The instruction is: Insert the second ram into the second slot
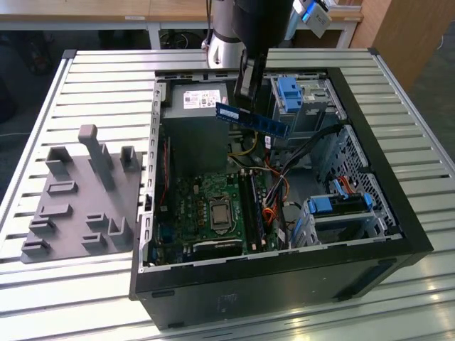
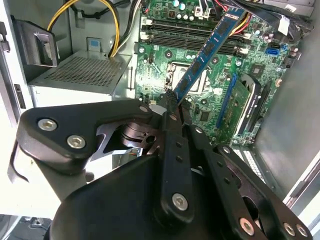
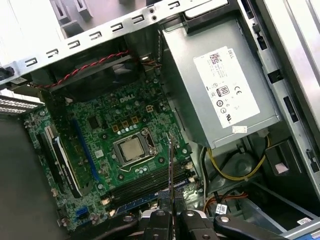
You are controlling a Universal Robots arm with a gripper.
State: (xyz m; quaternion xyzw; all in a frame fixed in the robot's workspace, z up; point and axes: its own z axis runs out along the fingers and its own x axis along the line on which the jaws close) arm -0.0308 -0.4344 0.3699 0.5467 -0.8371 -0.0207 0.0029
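Exterior view: the gripper has the ram pinched near its middle, up in the air over the open case, between the PSU and the drive bays, well above the motherboard.

Second wrist view: fingers clamped near the stick's middle. You get its flat chip side here, angled across the slots.

First wrist view: same stick edge-on, just a thin line rising from the claw, over the slots beside the CPU.
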